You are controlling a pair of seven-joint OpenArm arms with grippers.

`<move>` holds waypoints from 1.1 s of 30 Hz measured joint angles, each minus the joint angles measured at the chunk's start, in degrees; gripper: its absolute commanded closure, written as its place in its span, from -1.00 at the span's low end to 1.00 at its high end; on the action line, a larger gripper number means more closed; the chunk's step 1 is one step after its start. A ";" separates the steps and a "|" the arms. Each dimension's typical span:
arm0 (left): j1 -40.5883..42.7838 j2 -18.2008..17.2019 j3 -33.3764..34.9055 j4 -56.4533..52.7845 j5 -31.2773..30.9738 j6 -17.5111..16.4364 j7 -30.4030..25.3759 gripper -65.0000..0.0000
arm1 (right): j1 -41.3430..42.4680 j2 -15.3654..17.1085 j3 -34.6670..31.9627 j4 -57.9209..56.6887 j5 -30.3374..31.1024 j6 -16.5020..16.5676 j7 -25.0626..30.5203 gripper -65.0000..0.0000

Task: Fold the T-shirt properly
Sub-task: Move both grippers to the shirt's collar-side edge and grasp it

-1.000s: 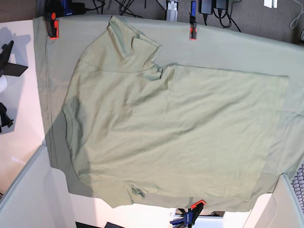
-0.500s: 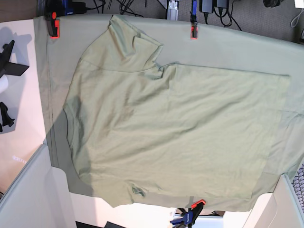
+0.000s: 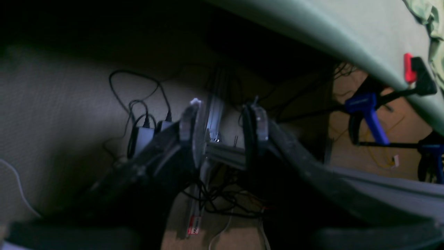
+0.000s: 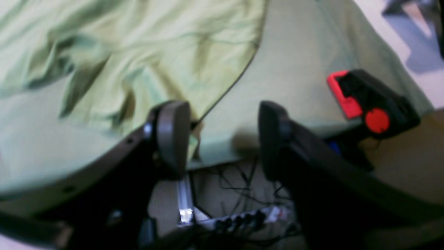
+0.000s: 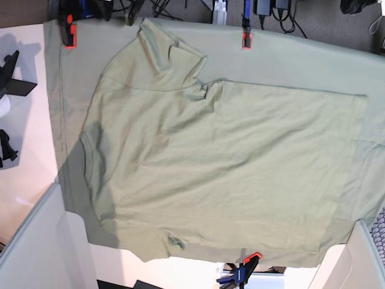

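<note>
The pale green T-shirt [image 5: 210, 168] lies spread flat on the green sheet [image 5: 301, 66], collar to the left and hem to the right. Its far sleeve [image 5: 168, 54] is bunched up. My right gripper [image 4: 222, 132] is open and empty, hovering over the table's far edge beside that sleeve [image 4: 138, 52]. In the base view it shows only as dark fingertips at the top edge [image 5: 118, 9]. My left gripper [image 3: 222, 132] is open and empty beyond the far edge, low and facing under the table. It is a dark shape at the top right in the base view [image 5: 355, 6].
Red-and-black clamps [image 5: 67, 30] [image 5: 244, 39] [image 5: 240, 274] pin the sheet to the table edges. One clamp [image 4: 367, 104] is just left of my right gripper. White panels [image 5: 36, 241] [image 5: 361, 259] stand at the near corners. Cables and power adapters [image 3: 145, 132] lie behind the table.
Both grippers have come into the base view at its top edge, the right one near the far sleeve. The T-shirt has not moved.
</note>
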 measured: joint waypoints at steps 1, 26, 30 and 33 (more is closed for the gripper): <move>0.13 0.00 0.00 0.00 -0.02 0.02 0.00 0.31 | 0.92 -1.16 0.83 -0.04 0.87 -0.13 -1.62 -0.08; 2.25 -5.18 -7.39 0.02 -3.28 0.00 0.15 0.31 | 14.73 -12.87 2.01 -10.62 6.23 4.22 -9.09 -0.08; 2.19 -6.73 -7.63 0.02 -5.35 -0.02 0.17 0.26 | 16.72 -13.53 2.01 -12.46 6.03 5.38 -8.24 -0.08; 2.21 -7.45 -7.93 0.02 -6.38 0.00 0.17 0.02 | 17.64 -13.64 2.01 -12.94 6.05 5.73 -8.28 -0.07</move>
